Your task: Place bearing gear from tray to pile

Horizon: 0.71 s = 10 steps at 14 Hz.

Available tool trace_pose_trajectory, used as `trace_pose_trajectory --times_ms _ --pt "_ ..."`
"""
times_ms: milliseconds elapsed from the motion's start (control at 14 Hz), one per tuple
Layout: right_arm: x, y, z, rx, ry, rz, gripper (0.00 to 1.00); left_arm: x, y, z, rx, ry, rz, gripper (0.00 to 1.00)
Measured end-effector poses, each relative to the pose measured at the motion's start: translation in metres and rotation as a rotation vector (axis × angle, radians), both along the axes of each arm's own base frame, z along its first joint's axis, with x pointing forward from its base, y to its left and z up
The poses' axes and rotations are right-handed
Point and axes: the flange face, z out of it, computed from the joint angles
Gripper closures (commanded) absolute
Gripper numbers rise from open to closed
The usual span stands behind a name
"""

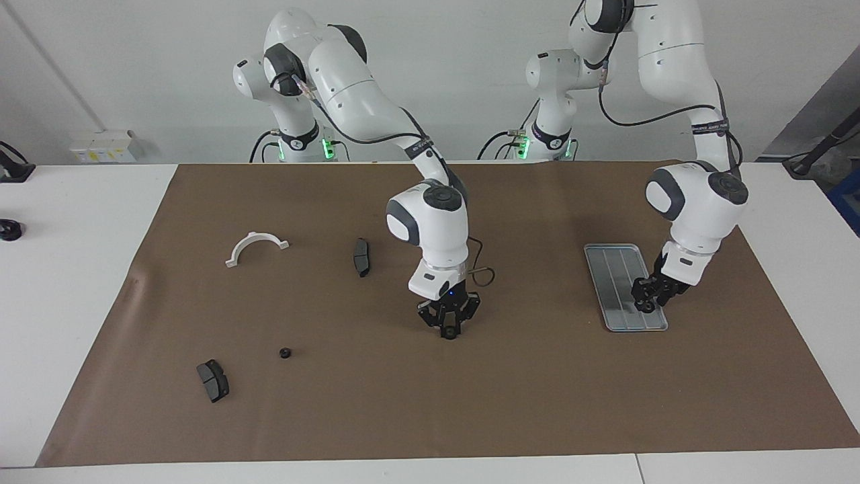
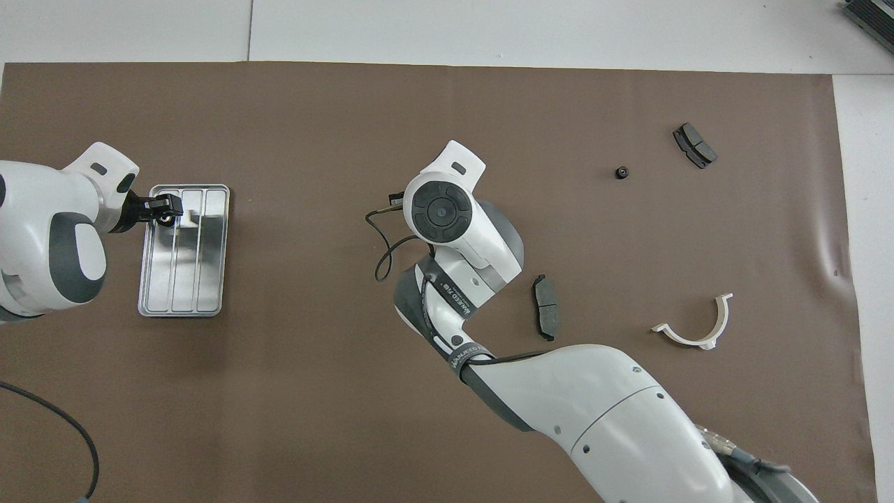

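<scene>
Sitting right of centre in the facing view on the tray [image 1: 608, 282], the small rigid, likely slick bearing gear [image 1: 646, 307] is getting pinched across its rim by the closing left gripper [image 1: 646, 304], while mid-frame the right gripper [image 1: 449, 327] is clamping another gear [image 1: 449, 332] on the mat.

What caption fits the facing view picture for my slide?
Left gripper closes on a bearing gear over the tray; right gripper closes on another gear mid-table.

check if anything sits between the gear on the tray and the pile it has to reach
The right gripper, down on the mat mid-table over another gear, stands in that stretch. The left gripper is at the gear on the tray; toward the bracket, a dark brake pad.
</scene>
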Motion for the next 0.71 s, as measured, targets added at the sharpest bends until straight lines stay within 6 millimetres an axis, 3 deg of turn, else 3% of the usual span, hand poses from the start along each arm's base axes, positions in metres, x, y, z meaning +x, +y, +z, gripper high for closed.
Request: trace_pose_trajectory --times_ms 285,428,570,713 --pt "0.001 -0.003 0.004 -0.024 0.028 -0.012 1.00 -0.006 0.003 -0.009 0.010 -0.040 0.009 0.43" --pt "0.009 -0.016 0.029 -0.031 0.025 -0.039 1.00 -0.006 0.004 -0.009 0.011 -0.041 0.009 0.46" --pt "0.026 -0.056 0.072 -0.028 0.013 -0.101 1.00 -0.006 0.004 -0.009 0.012 -0.043 0.009 0.50" --pt "0.037 -0.114 0.112 -0.039 0.010 -0.133 1.00 -0.006 0.004 -0.009 0.014 -0.043 0.002 0.52"
